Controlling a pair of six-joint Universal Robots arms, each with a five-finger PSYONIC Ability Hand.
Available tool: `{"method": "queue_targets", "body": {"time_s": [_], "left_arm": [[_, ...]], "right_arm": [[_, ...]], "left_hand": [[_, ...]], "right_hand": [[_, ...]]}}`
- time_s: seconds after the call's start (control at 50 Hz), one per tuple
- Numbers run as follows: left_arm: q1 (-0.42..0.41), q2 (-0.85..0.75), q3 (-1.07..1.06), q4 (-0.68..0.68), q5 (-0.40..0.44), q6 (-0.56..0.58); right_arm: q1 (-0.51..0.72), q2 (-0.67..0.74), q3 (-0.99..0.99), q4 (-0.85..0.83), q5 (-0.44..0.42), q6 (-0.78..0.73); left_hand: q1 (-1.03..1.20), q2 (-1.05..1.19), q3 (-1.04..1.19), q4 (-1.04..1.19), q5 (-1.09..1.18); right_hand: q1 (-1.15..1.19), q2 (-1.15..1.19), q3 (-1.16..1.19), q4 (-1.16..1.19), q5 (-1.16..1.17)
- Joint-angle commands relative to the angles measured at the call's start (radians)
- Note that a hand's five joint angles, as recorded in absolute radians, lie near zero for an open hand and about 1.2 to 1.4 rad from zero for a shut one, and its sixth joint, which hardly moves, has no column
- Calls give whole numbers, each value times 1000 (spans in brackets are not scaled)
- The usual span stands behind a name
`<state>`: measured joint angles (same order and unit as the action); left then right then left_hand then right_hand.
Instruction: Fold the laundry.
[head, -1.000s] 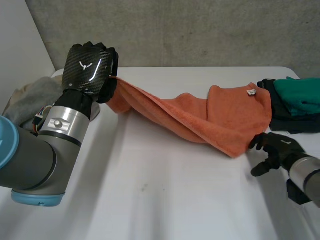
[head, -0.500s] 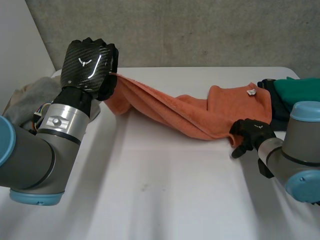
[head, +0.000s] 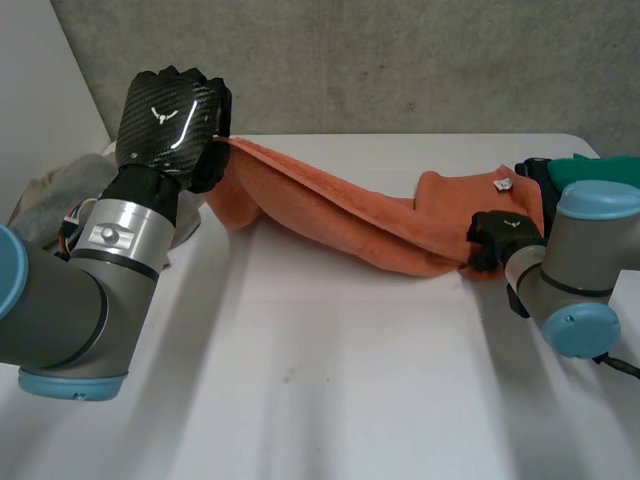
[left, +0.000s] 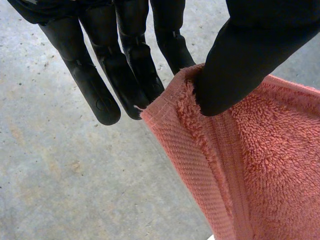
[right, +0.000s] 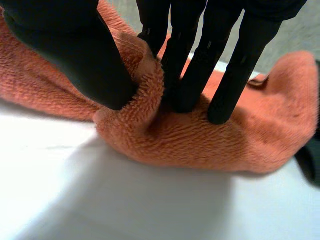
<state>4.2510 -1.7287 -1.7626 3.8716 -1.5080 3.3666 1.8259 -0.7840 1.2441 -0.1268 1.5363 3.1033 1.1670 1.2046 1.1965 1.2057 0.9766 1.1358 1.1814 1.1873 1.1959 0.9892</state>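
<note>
Across the table (head: 330, 400), head view, the towel (head: 380, 225) stretches from the raised left hand (head: 175, 125) to the right hand (head: 497, 235). Left wrist view: thumb and fingers (left: 102, 97) pinch its corner. Right wrist view: thumb and fingers (right: 192, 75) pinch a fold.

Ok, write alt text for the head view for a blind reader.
An orange terry towel hangs over the white table between the raised black left hand, pinching one corner, and the black right hand, pinching the other end down at the table. A crumpled grey cloth lies beside the left arm, and dark and green cloths lie beyond the right.
</note>
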Motion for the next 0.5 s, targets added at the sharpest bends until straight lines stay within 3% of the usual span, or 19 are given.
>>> {"method": "queue_targets", "body": {"time_s": [0.02,0.08,0.18,0.26,0.38,0.5], "left_arm": [[0,41,26,-12,-6,-1],[13,125,34,-44,-3,-1],[49,207,58,-104,0,0],[60,236,109,-257,31,4],[105,187,147,-483,91,11],[127,-41,189,-592,98,28]], "right_arm": [[-20,-136,3,45,-10,-80],[-56,-251,-6,100,-27,-158],[-140,-503,-54,286,-134,-395],[-151,-610,-129,453,-160,-524],[-169,-591,-178,717,-188,-673],[-160,-465,-149,782,-163,-825]], "left_hand": [[229,192,200,191,245],[229,192,200,191,245],[229,192,200,191,245],[229,192,200,191,245],[229,192,200,191,245],[229,192,200,191,245]], "right_hand": [[260,215,209,200,233],[260,215,209,200,233],[260,215,209,200,233],[260,215,209,200,233],[260,215,209,200,233],[260,215,209,200,233]]}}
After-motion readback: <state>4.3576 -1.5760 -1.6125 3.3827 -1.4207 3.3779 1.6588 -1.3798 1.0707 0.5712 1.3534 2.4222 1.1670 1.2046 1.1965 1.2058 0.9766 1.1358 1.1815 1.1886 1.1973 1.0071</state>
